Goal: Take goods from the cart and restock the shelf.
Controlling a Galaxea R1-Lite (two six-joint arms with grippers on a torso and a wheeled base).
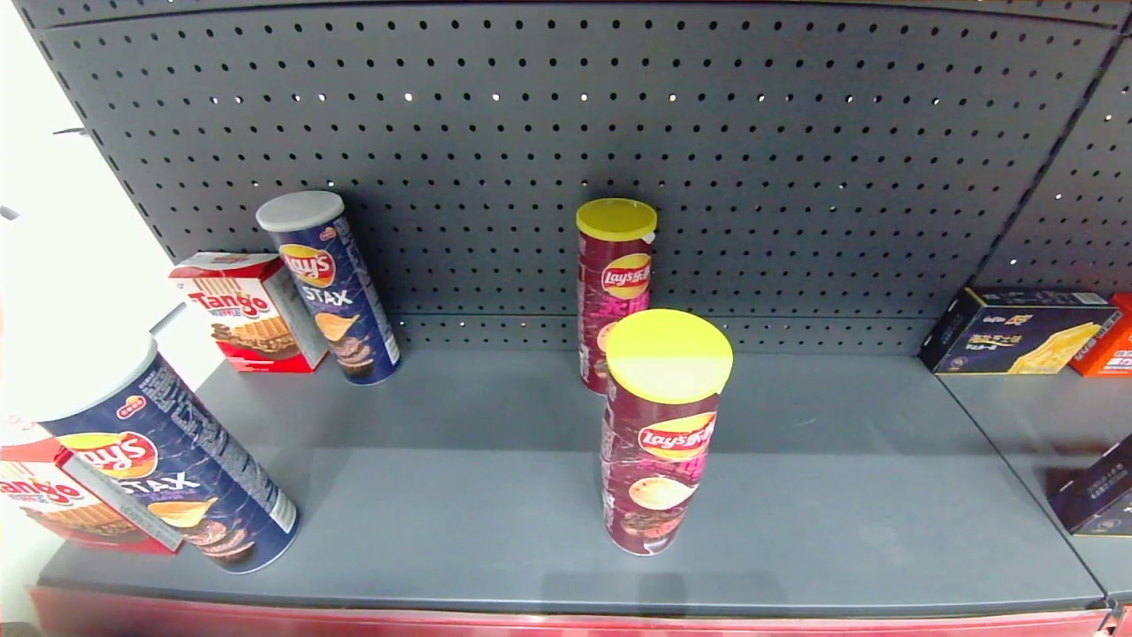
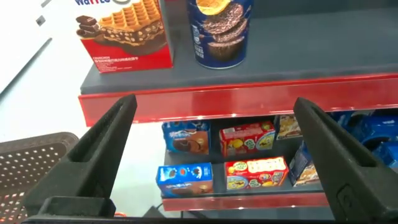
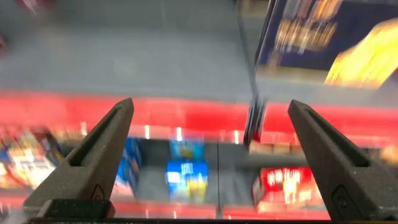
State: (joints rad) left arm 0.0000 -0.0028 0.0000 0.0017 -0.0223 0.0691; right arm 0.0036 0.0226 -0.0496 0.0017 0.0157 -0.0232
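Left gripper and right gripper hold their fingers wide, facing the red front edge of the shelf; a broad stretch of it lies between the front maroon can and the dark box.

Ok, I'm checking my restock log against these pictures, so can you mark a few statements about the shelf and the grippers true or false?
1. The front yellow-lidded can and the rear yellow-lidded can both stand upright on the shelf. True.
2. The left gripper holds a can. False: it is open and empty.
3. The rear blue can lies on its side. False: it stands on its base beside a red wafer box.
4. The right gripper is open. True.
5. A dark blue box lies to the right of the cans. True.
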